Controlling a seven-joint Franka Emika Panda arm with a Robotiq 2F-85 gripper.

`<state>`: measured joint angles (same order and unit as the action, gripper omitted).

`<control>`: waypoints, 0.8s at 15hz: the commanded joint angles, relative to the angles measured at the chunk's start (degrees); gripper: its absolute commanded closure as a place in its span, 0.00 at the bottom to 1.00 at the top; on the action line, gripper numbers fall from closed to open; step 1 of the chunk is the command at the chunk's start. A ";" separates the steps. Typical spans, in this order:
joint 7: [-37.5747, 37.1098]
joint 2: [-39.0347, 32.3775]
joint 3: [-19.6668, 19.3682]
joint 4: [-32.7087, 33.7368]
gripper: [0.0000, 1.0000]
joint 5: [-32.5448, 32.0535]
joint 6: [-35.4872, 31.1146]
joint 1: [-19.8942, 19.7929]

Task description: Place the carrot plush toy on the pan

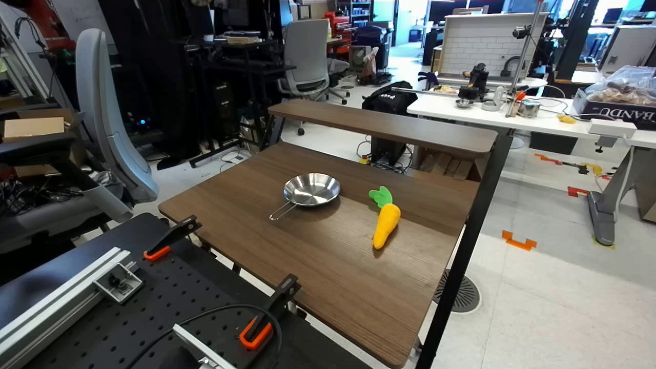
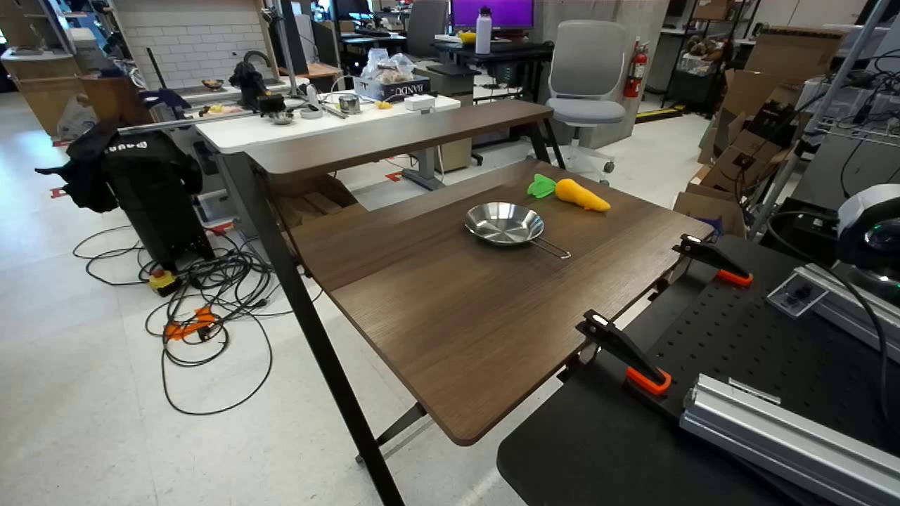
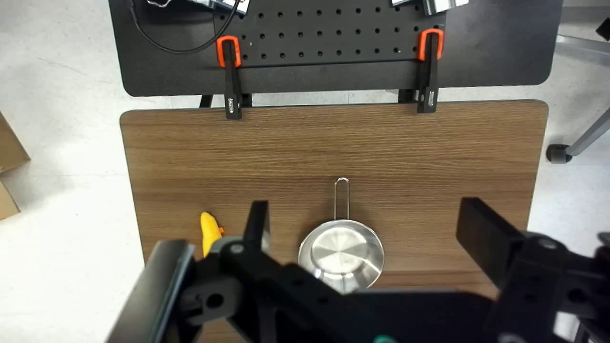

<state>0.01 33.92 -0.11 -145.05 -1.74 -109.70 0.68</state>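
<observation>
The carrot plush toy, yellow-orange with a green leafy top, lies on the brown table in both exterior views (image 1: 387, 225) (image 2: 581, 194). In the wrist view only part of its yellow body (image 3: 209, 232) shows; the rest is hidden behind the gripper. The shiny silver pan stands beside it, apart from it, in both exterior views (image 1: 311, 189) (image 2: 504, 223), with a thin wire handle. The pan also shows in the wrist view (image 3: 340, 250), its lower edge covered by the gripper. My gripper (image 3: 366, 214) is wide open and empty, high above the table. It is at the top edge of the first exterior view and out of the second.
The brown table (image 1: 328, 256) has a raised shelf (image 1: 384, 125) along its far side and dark slanted legs (image 2: 309, 337). Two black and orange clamps (image 3: 232, 78) (image 3: 430, 71) join it to the black perforated robot bench (image 3: 324, 47). A chair (image 1: 110, 133) stands near the bench.
</observation>
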 commanded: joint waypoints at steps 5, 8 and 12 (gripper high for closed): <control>1.19 -5.94 -1.54 0.10 0.00 -1.63 -3.95 -1.92; 2.45 -10.62 -3.07 0.59 0.00 -2.88 -7.83 -3.28; 4.29 -18.91 -4.92 2.00 0.00 -5.21 -14.49 -5.32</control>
<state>2.28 21.58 -3.79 -145.49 -5.14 -120.28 -3.26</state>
